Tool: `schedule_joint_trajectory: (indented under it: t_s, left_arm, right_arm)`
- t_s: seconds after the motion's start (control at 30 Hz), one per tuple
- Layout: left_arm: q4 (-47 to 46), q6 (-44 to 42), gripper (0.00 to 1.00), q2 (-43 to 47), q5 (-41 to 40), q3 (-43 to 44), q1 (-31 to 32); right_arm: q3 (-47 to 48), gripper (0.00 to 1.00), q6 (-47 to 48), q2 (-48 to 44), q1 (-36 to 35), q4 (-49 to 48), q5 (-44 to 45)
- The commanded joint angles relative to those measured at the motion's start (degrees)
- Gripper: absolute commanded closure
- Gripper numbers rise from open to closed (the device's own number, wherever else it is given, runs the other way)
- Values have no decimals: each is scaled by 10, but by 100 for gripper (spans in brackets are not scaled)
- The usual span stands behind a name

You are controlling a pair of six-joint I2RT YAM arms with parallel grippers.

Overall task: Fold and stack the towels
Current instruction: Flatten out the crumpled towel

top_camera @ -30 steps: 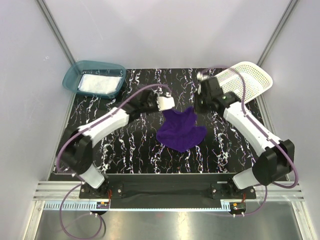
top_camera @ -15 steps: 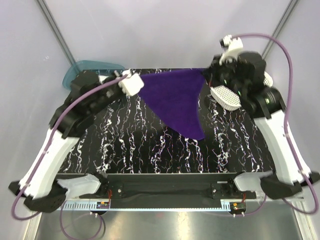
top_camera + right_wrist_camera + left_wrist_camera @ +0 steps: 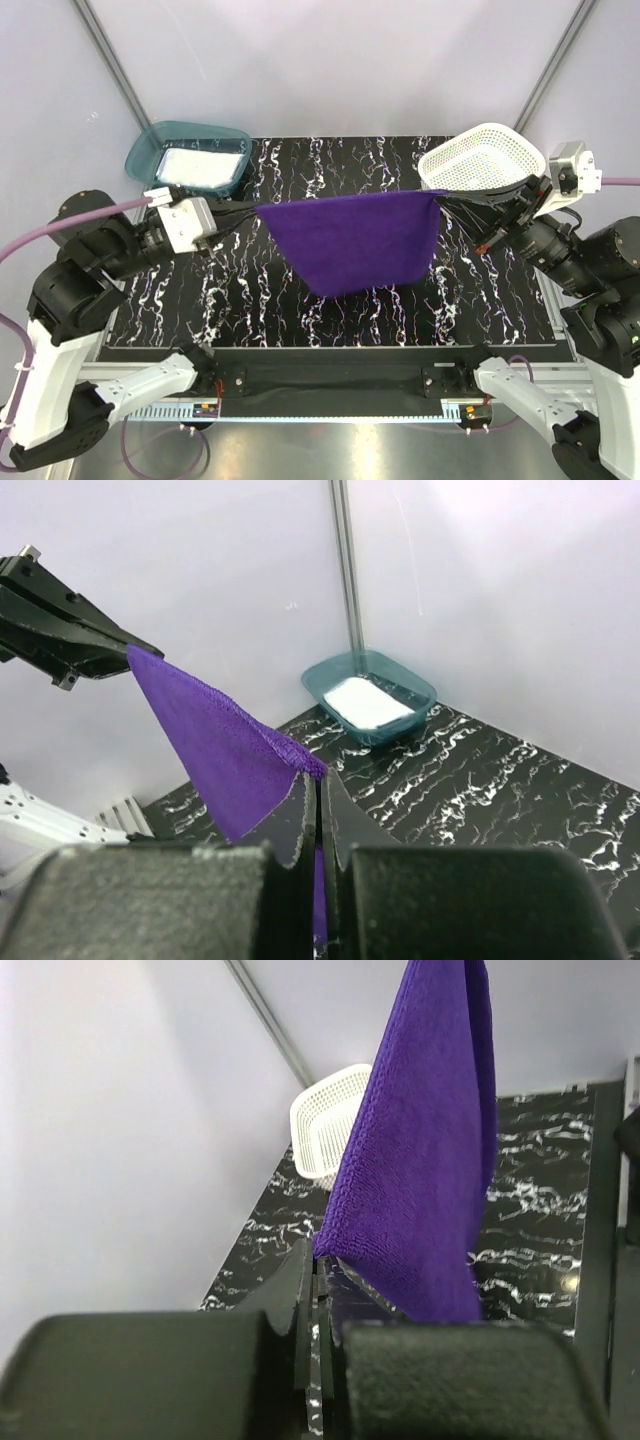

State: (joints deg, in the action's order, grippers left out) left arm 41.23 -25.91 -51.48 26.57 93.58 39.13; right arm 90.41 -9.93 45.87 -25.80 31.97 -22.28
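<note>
Above black marbled table (image 3: 330, 165), purple towel (image 3: 355, 240) stretches left-to-right.

You work under bright, even light from overhead; shadows on the table (image 3: 480, 300) are soft. The pale walls (image 3: 330, 70) wash out almost white, and the steel strip (image 3: 330, 450) shows mild glare. In both wrist views the near fingers (image 3: 150, 1370) appear dark and blurred, while the purple towel (image 3: 420, 1160) is sharp.

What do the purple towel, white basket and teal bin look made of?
The purple towel looks like matte, fuzzy microfibre cloth, draping limply. The white basket seems rigid plastic, its walls perforated mesh. The teal bin looks translucent, glossy plastic.
</note>
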Motion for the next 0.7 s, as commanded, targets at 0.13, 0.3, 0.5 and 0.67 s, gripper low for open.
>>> schedule_joint_trajectory:
  t_s: [0.13, 0.3, 0.5, 0.67]
  left_arm:
    - [59, 26, 100, -79, -89, 111, 0]
    - [104, -31, 100, -172, -219, 149, -39]
    - [11, -52, 100, -308, -147, 124, -165]
    - [-96, -81, 100, -458, -110, 165, -215]
  right_arm:
    - [8, 100, -14, 42, 3, -74, 73]
    - [10, 100, 39, 151, 4, -77, 148]
    - [27, 100, 97, 324, 22, -150, 169]
    - [81, 100, 97, 496, 101, -208, 89]
